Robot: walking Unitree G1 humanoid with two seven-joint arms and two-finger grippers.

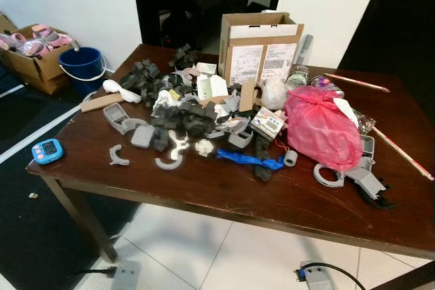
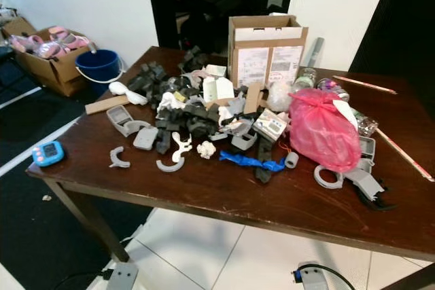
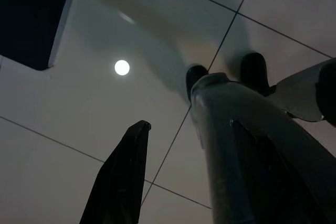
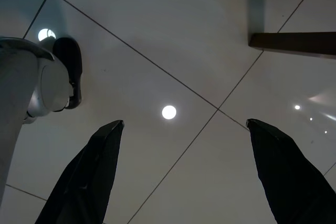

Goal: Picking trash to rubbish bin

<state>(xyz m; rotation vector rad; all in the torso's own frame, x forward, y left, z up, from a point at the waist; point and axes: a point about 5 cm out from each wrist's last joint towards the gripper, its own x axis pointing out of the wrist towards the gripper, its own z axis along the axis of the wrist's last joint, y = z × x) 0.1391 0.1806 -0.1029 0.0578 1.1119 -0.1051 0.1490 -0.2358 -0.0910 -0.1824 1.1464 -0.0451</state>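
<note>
Trash is heaped mid-counter: dark grey foam chunks (image 1: 178,117), crumpled white paper (image 1: 204,146), a blue wrapper (image 1: 249,159) near the front of the pile, and a knotted pink plastic bag (image 1: 321,127) on the right side. Grey plastic parts (image 1: 121,119) are scattered left of the heap, and a grey ring-shaped piece (image 1: 333,176) sits just in front of the pink bag.

Open cardboard box (image 1: 261,47) stands upright at the far edge, touching the back of the heap. Blue bucket (image 1: 81,67) is on the floor beyond the far-left corner of the counter (image 1: 224,198), beside a cardboard box of pink items (image 1: 34,52).

Edges: small blue device (image 1: 47,151) sits right at the near-left corner. Two thin sticks (image 1: 401,151) lie along the right side, one running out toward the right edge. Near edge has a bare strip of wood in front of the pile, widest at the middle and left.

White tiled floor (image 1: 224,249) is open in front of the counter; the grey pieces with cables seen over it close to the near edge are parts of the robot's arms.

Left claw (image 3: 173,177) hangs over the tiles, both black fingers visible, the right one dark in front of the robot's leg; can't tell how far open. Right claw (image 4: 186,174) hangs over the tiles, fingers spread wide, holding nothing.
</note>
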